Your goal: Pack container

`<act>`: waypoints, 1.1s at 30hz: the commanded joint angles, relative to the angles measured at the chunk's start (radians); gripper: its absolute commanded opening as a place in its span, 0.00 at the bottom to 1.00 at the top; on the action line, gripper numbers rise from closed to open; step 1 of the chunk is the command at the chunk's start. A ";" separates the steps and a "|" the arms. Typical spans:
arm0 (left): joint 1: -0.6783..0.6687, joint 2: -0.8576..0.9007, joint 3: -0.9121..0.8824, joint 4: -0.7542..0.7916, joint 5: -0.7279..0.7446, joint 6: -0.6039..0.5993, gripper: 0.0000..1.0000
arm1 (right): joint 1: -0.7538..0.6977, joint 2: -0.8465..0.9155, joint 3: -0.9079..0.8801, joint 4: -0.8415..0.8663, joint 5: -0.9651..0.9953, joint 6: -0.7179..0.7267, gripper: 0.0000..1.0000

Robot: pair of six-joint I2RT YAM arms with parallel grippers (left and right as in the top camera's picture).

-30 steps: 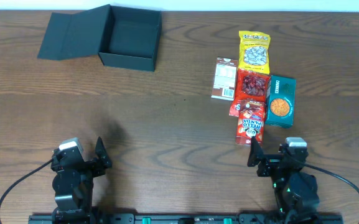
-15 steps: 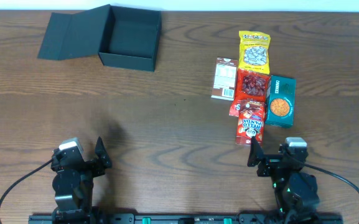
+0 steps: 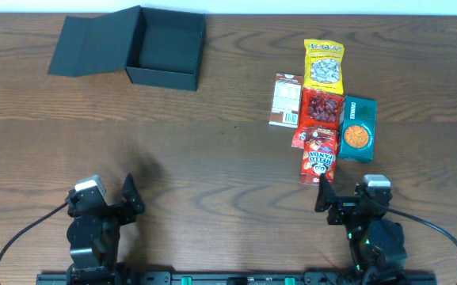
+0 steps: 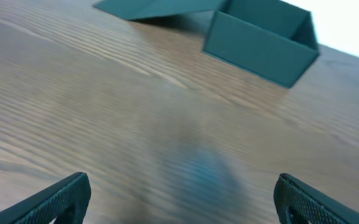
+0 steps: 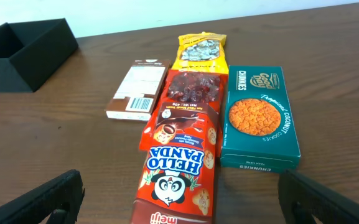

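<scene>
The dark container (image 3: 165, 49) stands open at the far left, its flap lid (image 3: 93, 46) laid out to its left; it also shows in the left wrist view (image 4: 260, 38) and the right wrist view (image 5: 23, 50). Snacks lie at the right: a Hello Panda packet (image 3: 318, 155) (image 5: 182, 165), a teal cookie box (image 3: 357, 128) (image 5: 259, 117), a red packet (image 3: 321, 108) (image 5: 193, 90), a yellow packet (image 3: 324, 66) (image 5: 200, 50) and a brown bar (image 3: 284, 100) (image 5: 137, 88). My left gripper (image 3: 130, 196) (image 4: 182, 196) is open and empty near the front edge. My right gripper (image 3: 323, 190) (image 5: 182, 196) is open, just short of the Hello Panda packet.
The wooden table (image 3: 212, 142) spans the view. The snacks lie touching one another in a tight cluster. Cables run from both wrists, curving outward to the sides.
The left gripper has shifted slightly to the right; its wrist view is blurred by motion. The right arm, snacks and container have not moved.
</scene>
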 commanded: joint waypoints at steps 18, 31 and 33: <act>0.006 0.002 -0.018 0.118 0.321 -0.096 0.95 | -0.001 -0.008 -0.011 -0.004 -0.003 0.011 0.99; 0.006 0.544 0.065 0.471 0.240 -0.050 0.95 | -0.001 -0.008 -0.011 -0.004 -0.003 0.011 0.99; 0.006 0.668 0.127 0.494 0.235 -0.036 0.95 | -0.001 -0.008 -0.011 -0.004 -0.003 0.011 0.99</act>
